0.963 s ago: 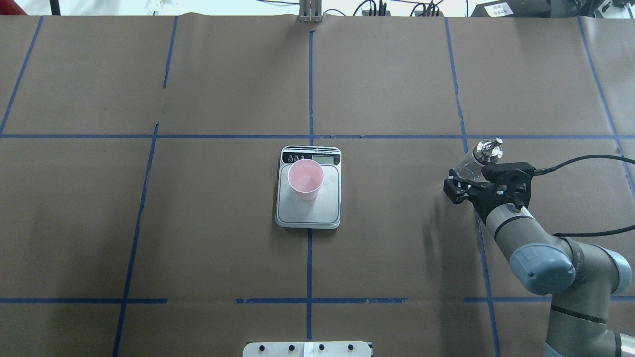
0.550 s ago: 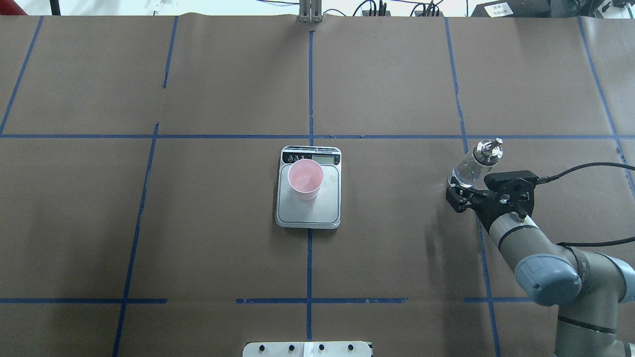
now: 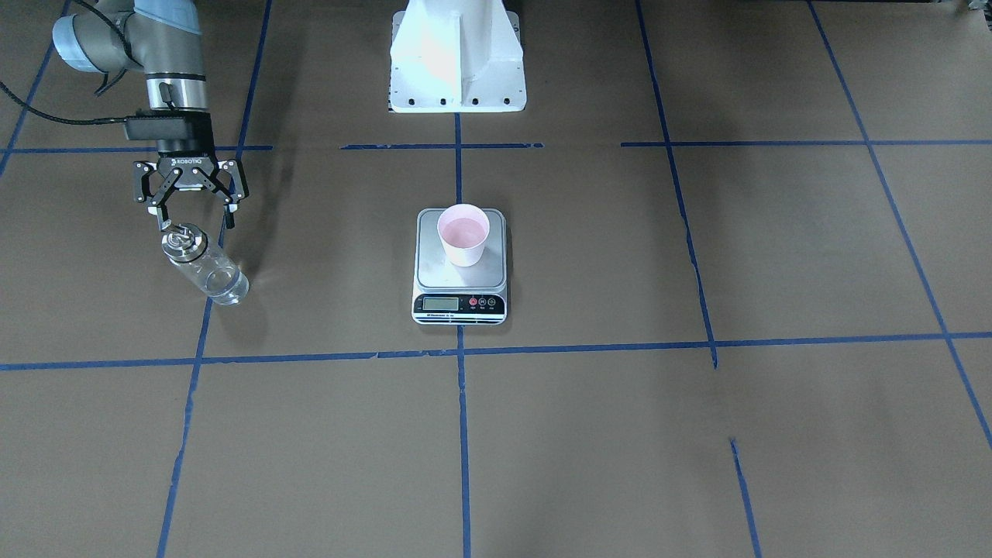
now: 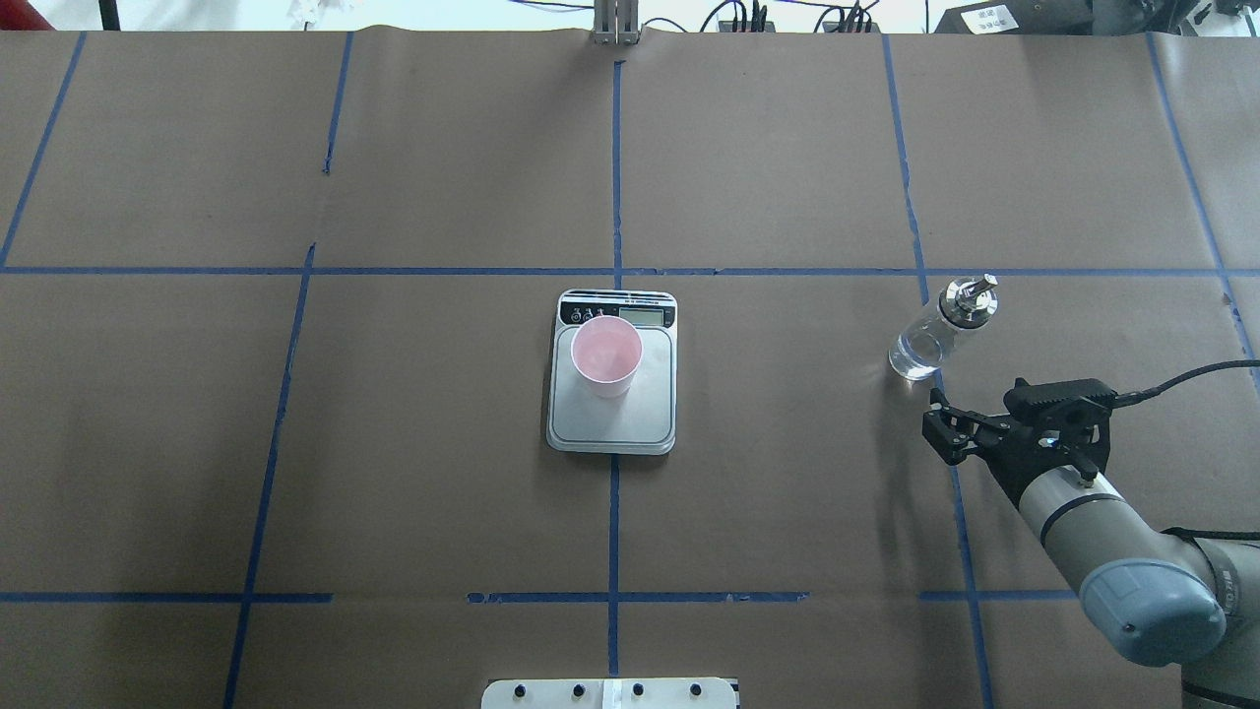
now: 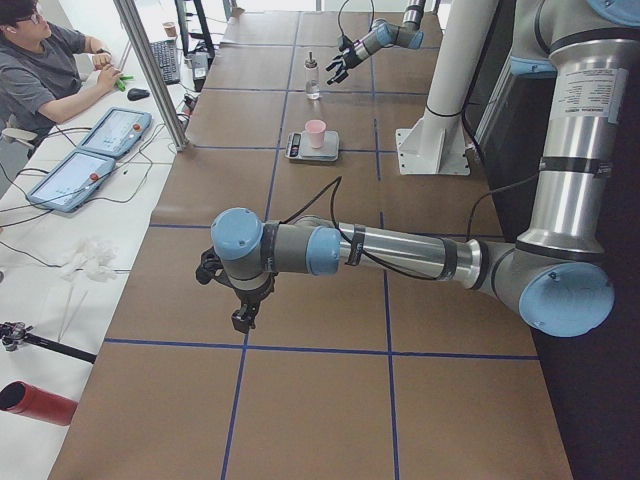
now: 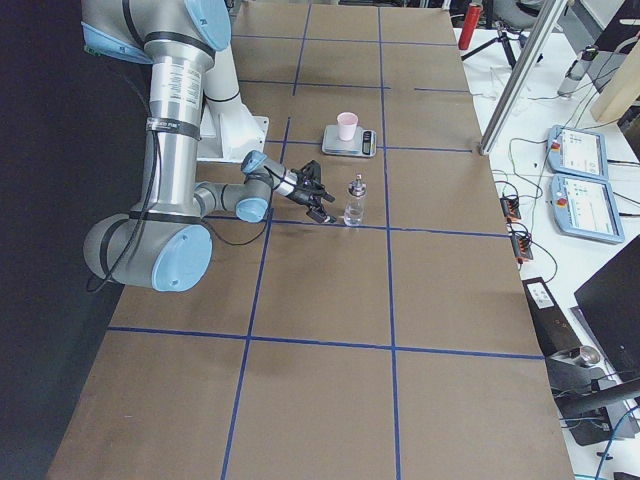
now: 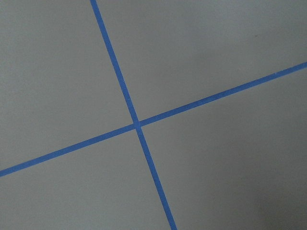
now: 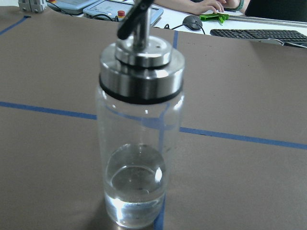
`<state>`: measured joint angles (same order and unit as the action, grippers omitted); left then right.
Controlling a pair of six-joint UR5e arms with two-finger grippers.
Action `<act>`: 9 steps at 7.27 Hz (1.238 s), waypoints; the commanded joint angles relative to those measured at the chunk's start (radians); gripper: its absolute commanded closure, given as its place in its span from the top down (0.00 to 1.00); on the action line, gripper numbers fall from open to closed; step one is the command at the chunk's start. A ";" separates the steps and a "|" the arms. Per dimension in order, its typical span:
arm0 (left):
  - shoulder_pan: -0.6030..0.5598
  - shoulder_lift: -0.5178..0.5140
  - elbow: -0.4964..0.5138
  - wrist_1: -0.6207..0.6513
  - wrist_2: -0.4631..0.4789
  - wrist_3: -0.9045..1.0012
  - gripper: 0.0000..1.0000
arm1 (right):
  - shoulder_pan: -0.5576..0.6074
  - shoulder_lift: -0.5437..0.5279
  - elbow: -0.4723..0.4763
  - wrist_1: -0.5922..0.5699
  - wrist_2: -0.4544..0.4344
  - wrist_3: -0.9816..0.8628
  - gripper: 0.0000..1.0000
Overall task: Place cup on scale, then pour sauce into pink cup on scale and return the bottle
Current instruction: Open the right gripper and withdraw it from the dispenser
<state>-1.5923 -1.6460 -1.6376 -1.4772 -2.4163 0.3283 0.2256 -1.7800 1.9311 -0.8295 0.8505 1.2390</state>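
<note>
Right gripper (image 4: 937,427) hangs with jaws spread, touching nothing. The bottle (image 4: 930,335) stands upright near its 11 o'clock (overhead view), seemingly parked well apart from the scale (image 4: 630,423) at 9 o'clock, leaving the cup (image 4: 606,356) on it undisturbed.

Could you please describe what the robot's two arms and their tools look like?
Both arms, the right arm and left arm, are silver-grey tubes with light blue joint caps. Each ends in a black tool: the right tool, marked ROBOTIQ, and the left tool. A black cable runs to the right wrist.
</note>
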 commanded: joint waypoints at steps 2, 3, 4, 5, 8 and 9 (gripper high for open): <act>0.000 0.000 -0.001 0.000 -0.001 0.000 1.00 | 0.003 -0.042 -0.001 0.000 0.022 -0.033 1.00; 0.000 0.000 -0.001 0.000 -0.001 0.000 1.00 | 0.083 -0.042 -0.006 -0.002 0.094 -0.109 1.00; 0.000 0.000 -0.001 0.000 -0.001 0.000 1.00 | 0.159 -0.042 -0.006 -0.002 0.164 -0.177 1.00; 0.000 -0.002 -0.001 -0.002 -0.001 0.000 1.00 | 0.238 -0.042 -0.007 0.000 0.241 -0.244 1.00; 0.002 -0.002 -0.001 -0.002 -0.001 -0.002 1.00 | 0.497 -0.042 -0.006 0.006 0.556 -0.485 1.00; 0.002 -0.002 -0.001 -0.002 -0.001 -0.002 1.00 | 0.637 -0.038 -0.006 0.004 0.758 -0.588 1.00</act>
<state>-1.5908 -1.6475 -1.6383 -1.4787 -2.4175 0.3268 0.7107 -1.8217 1.9245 -0.8243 1.3955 0.7730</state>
